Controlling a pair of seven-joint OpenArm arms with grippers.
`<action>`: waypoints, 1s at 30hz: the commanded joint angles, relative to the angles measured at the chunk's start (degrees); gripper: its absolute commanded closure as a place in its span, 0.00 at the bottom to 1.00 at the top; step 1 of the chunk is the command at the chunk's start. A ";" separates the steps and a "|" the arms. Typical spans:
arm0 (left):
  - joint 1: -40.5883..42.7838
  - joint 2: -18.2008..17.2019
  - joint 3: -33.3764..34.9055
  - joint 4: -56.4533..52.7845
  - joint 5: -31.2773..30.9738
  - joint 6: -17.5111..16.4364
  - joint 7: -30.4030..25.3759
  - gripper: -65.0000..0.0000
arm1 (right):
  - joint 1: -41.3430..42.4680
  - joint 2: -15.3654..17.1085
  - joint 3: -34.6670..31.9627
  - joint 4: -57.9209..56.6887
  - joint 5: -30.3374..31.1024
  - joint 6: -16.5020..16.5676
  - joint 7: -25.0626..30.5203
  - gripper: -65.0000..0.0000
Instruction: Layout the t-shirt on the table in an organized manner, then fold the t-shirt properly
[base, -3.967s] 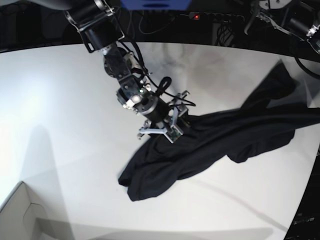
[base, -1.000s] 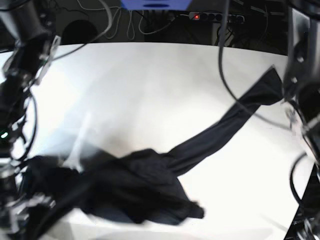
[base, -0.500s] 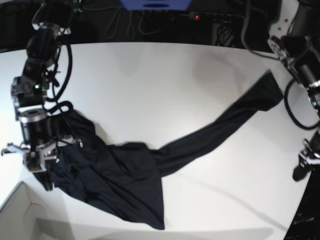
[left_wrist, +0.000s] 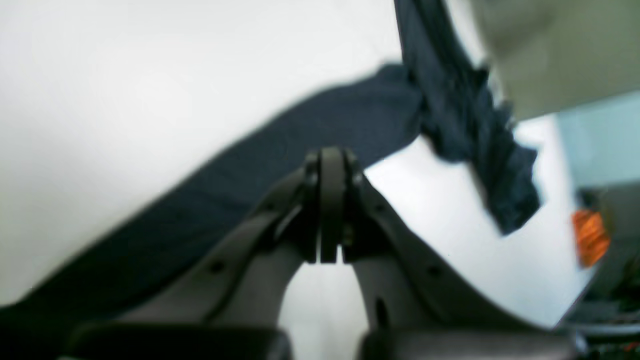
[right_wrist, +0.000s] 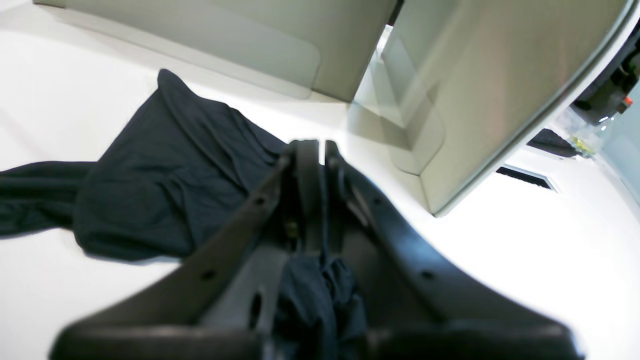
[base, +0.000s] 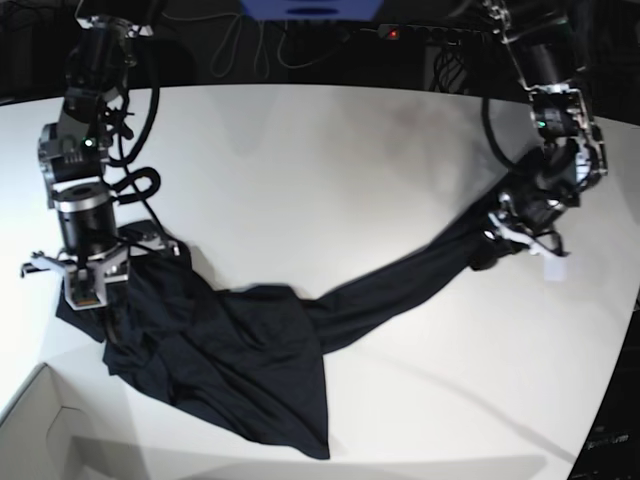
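Over the smooth white table (base: 300, 150), only the right gripper holds the rumpled black t-shirt (base: 250, 350).

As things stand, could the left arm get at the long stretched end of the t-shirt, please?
Probably yes: in the base view the left tool already sits at the stretched end of the t-shirt, shut, with only bare table around it and nothing in between.

The left wrist view is blurred, but the left gripper (left_wrist: 330, 200) pinches none of the t-shirt (left_wrist: 280, 165).
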 joint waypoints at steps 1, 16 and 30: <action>-0.78 -0.48 0.44 0.33 1.78 -0.39 -2.63 1.00 | 0.33 0.36 0.17 0.93 0.41 -0.48 1.62 1.00; -23.38 -1.89 19.52 -40.99 39.67 0.14 -34.37 1.00 | -2.31 0.80 0.35 1.19 0.41 -0.48 1.62 1.00; -53.53 -0.22 19.70 -46.71 55.14 17.28 -48.70 1.00 | -6.70 1.24 6.15 1.37 0.32 -0.48 1.71 1.00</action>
